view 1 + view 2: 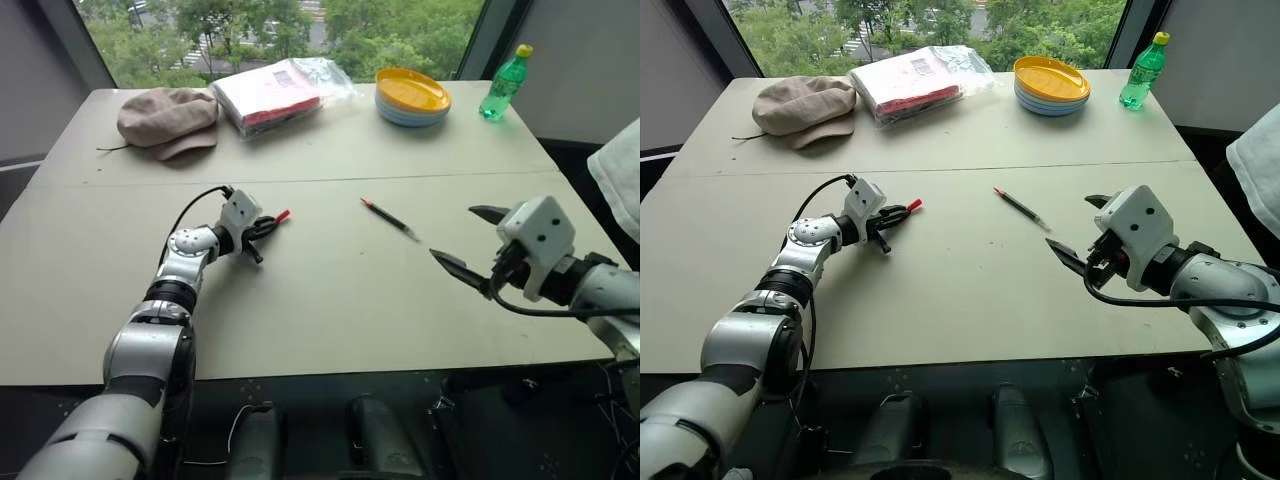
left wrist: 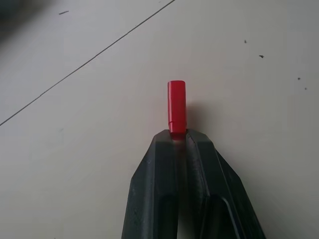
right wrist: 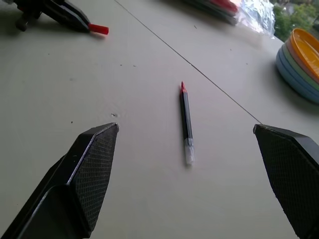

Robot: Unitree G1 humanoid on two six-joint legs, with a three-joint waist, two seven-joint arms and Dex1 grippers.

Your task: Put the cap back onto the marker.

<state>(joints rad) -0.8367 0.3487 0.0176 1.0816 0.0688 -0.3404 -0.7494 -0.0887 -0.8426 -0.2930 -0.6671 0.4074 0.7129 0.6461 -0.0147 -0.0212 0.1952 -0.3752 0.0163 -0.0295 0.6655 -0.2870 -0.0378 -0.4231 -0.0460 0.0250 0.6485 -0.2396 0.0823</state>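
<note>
Tiny rigid red plastic cap (image 2: 176, 106), light, slick, pinched at its base by closed left gripper (image 2: 182, 140); slim black marker (image 3: 186, 122), best taken mid-barrel, lying before wide-open right gripper (image 3: 192, 149).

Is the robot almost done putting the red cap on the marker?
Not yet. Done: the left pincer is shut on the cap, which sticks out past its tips. In hand: the right pincer is wide open, aimed at the marker. Left: the marker lies bare on the table, apart from the cap, so it must be picked up and the cap pushed on.
</note>
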